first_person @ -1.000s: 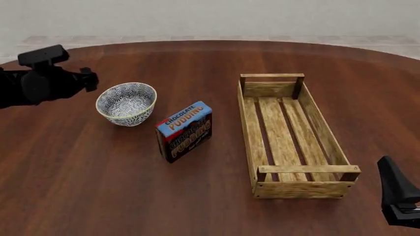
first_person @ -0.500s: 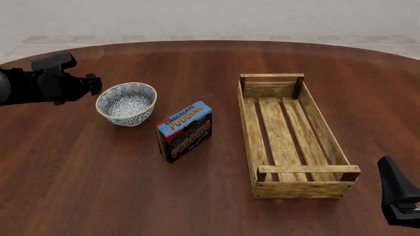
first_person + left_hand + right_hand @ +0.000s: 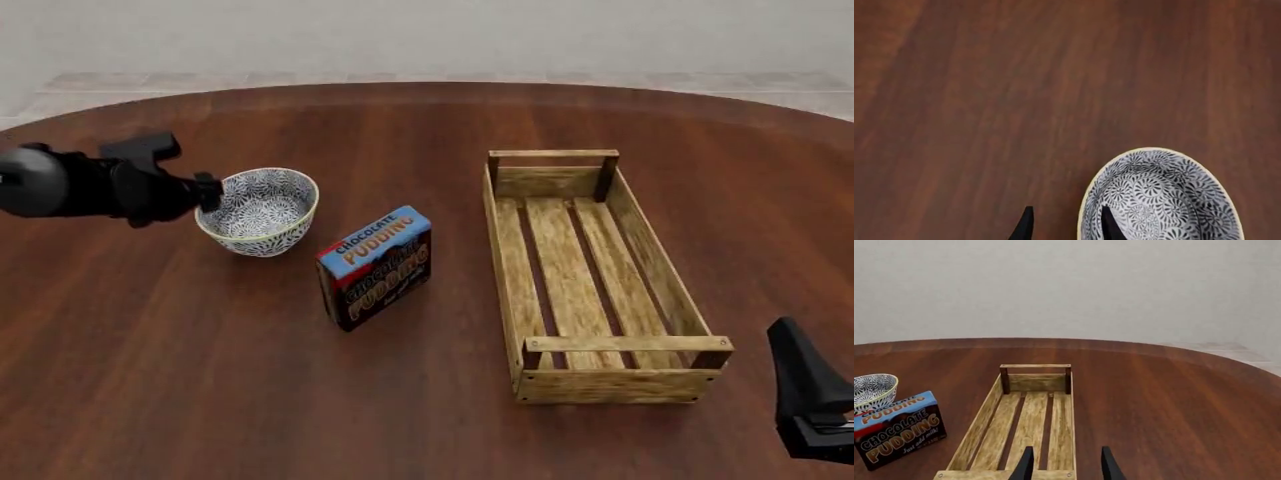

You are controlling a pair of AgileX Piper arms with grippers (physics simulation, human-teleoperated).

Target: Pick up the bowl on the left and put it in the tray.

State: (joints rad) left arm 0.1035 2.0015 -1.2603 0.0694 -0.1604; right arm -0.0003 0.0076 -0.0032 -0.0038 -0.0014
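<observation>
The bowl (image 3: 260, 208), blue-and-white patterned with a cream rim, stands upright on the table at the left. My left gripper (image 3: 210, 191) is open at its left rim. In the left wrist view the left gripper (image 3: 1066, 227) straddles the rim of the bowl (image 3: 1167, 200), one finger inside and one outside, and I cannot tell if they touch it. The tray (image 3: 505, 260), a long wooden crate, lies empty to the right. My right gripper (image 3: 797, 362) waits open at the near right corner, seen as the right gripper (image 3: 1065, 467) facing the tray (image 3: 981, 425).
A chocolate pudding box (image 3: 376, 266) stands between the bowl and the tray, close to the bowl's near right side. It also shows in the right wrist view as the box (image 3: 897, 430) beside the bowl (image 3: 871, 390). The round table's far edge (image 3: 427, 86) curves behind.
My left gripper has moved right and lower, from beside the bowl to its left rim. The bowl, box, tray and right arm have not moved.
</observation>
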